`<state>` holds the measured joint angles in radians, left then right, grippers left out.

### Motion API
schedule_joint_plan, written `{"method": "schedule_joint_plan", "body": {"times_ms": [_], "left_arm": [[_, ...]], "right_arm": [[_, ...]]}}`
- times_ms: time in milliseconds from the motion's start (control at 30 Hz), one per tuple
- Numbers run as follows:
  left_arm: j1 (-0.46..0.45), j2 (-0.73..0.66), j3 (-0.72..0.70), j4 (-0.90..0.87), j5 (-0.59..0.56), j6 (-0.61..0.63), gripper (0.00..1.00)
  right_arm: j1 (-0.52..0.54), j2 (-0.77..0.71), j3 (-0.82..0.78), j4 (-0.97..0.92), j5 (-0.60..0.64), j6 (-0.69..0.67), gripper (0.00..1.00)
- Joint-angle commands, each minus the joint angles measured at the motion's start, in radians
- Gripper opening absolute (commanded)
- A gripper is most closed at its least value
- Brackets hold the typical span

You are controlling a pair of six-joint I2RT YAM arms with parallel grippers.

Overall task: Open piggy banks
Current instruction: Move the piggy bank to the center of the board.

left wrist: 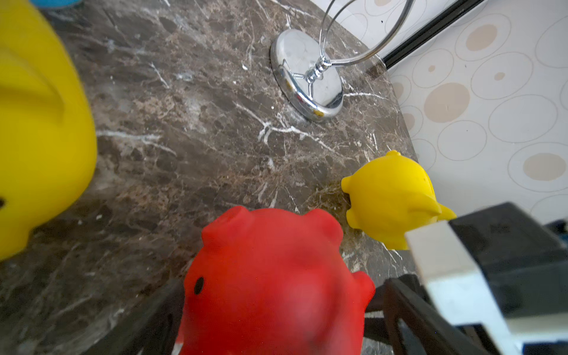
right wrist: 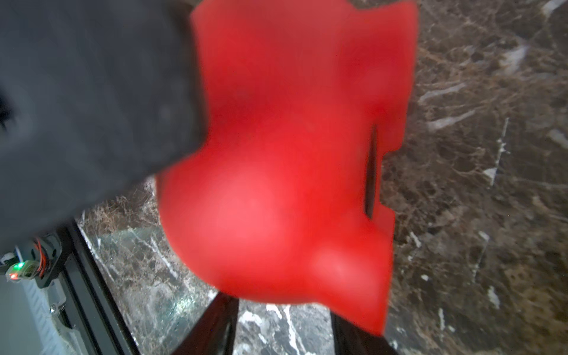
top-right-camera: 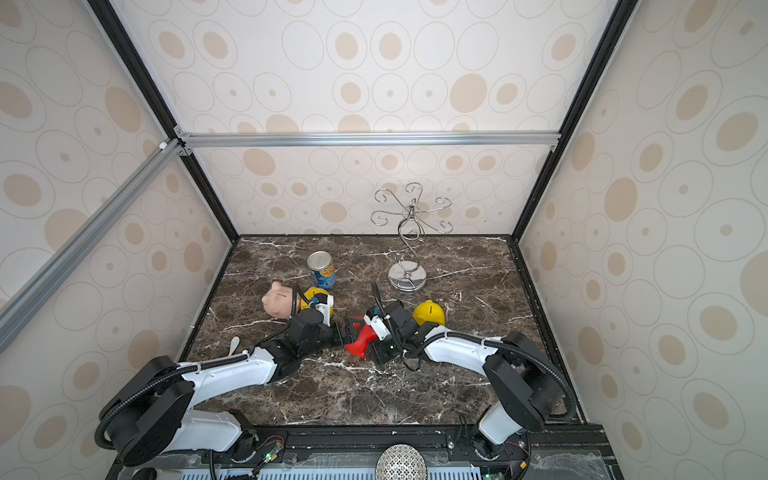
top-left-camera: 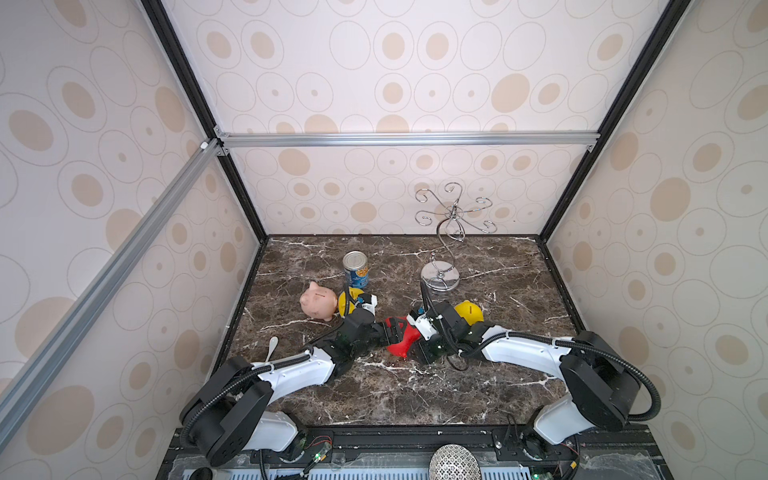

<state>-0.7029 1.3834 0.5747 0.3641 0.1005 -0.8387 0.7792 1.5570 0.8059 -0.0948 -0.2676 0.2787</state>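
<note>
The red piggy bank hangs tilted between my two grippers at the table's middle, its body squeezed out of shape, the opening between its feet edge-on to the right wrist camera. My right gripper is shut on it from the right. My left gripper stands open, its jaws straddling the pig's face with a gap on one side. A pink piggy bank and a yellow one stand behind the left arm. Another yellow one stands behind the right wrist. No plug shows.
A blue-labelled tin can stands behind the yellow and pink pigs. A chrome wire stand with curled hooks rises at the back. A white spoon lies by the left edge. Patterned walls enclose the marble table.
</note>
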Motion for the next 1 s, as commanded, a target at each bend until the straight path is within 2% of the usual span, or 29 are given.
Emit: {"method": "schedule_joint_plan", "body": {"times_ms": [0, 200, 400, 533, 633, 733, 967], "left_arm": [[-0.008, 0.034, 0.101, -0.009, -0.008, 0.086, 1.0], [0.026, 0.042, 0.187, -0.077, -0.018, 0.161, 1.0], [0.09, 0.004, 0.285, -0.242, -0.038, 0.231, 1.0], [0.099, -0.038, 0.324, -0.345, -0.06, 0.268, 1.0], [0.099, -0.079, 0.302, -0.381, -0.049, 0.245, 1.0], [0.098, -0.122, 0.24, -0.378, 0.009, 0.195, 1.0], [0.068, -0.213, 0.115, -0.363, 0.023, 0.092, 1.0]], "right_arm": [[0.007, 0.022, -0.008, 0.071, 0.004, 0.023, 0.49], [0.006, 0.023, -0.019, 0.107, -0.037, 0.047, 0.48], [0.007, 0.028, -0.014, 0.147, -0.104, 0.085, 0.48], [0.006, -0.025, -0.021, 0.121, -0.112, 0.089, 0.48], [0.006, -0.067, -0.019, 0.078, -0.097, 0.077, 0.49], [0.005, -0.101, -0.003, 0.031, -0.091, 0.063, 0.5], [-0.038, -0.135, 0.052, -0.061, -0.01, 0.061, 0.54]]}}
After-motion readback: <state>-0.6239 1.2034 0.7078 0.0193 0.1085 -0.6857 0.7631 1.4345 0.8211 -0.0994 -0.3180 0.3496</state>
